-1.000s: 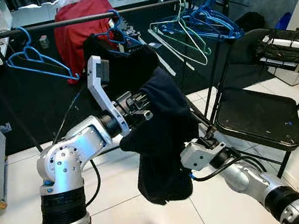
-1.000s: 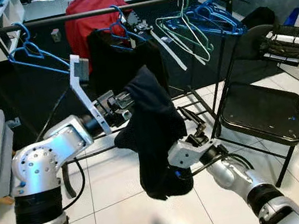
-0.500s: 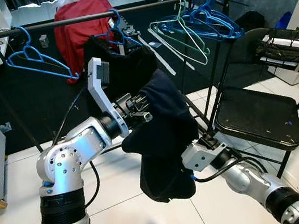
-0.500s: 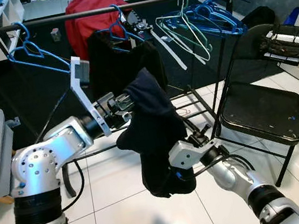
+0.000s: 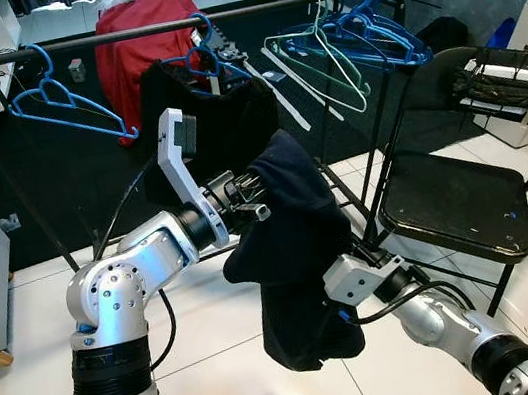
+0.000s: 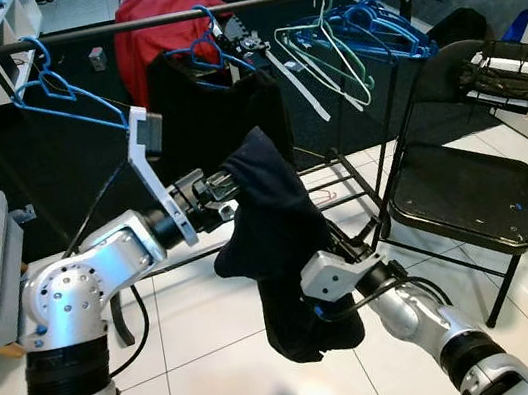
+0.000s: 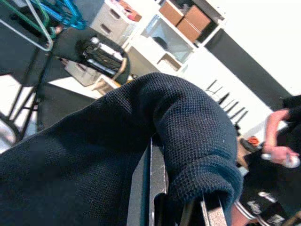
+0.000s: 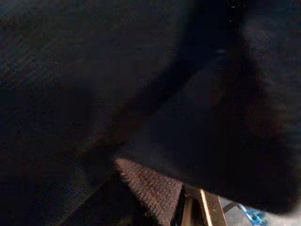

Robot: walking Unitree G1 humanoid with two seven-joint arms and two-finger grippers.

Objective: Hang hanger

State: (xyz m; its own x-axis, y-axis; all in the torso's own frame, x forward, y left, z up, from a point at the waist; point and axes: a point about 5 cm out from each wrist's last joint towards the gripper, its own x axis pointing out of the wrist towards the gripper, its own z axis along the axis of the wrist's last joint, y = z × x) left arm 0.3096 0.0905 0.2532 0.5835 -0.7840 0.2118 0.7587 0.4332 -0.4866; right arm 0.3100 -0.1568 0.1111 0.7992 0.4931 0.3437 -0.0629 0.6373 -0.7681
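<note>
Dark knit garment (image 5: pixel 297 243) has sunk a little over the last second: its lower hem now hangs nearer the white tile floor (image 5: pixel 225 386), and the bunched upper fold sits slightly further toward the robot's right. Both arms have shifted with it, so the load is being carried, not dropped. Judgement: this is repositioning before the lift to the rail, and the hanging step itself is not yet done. Left hand (image 5: pixel 249 200) is pushed into the top of the garment at about chest height. In the left wrist view the knit (image 7: pixel 155 132) drapes right over one black finger (image 7: pixel 157 179), so the cloth rides on the hand; whether the fingers are parted or pinched under the fabric I cannot tell. Right hand (image 6: pixel 336 292) is lower, buried against the hanging body of the garment. Its wrist view is nearly all dark weave, and its grip cannot be told either. No hanger can be made out inside the garment; if one is there, it is hidden by cloth. The clothes rail (image 5: pixel 116 38) runs above and beyond the left hand, well apart from it, carrying blue hangers (image 5: pixel 60 100), a black top (image 5: pixel 218 104) and a cluster of green and blue hangers (image 5: pixel 339 38). A black folding chair (image 5: pixel 456 196) stands near on the right.
</note>
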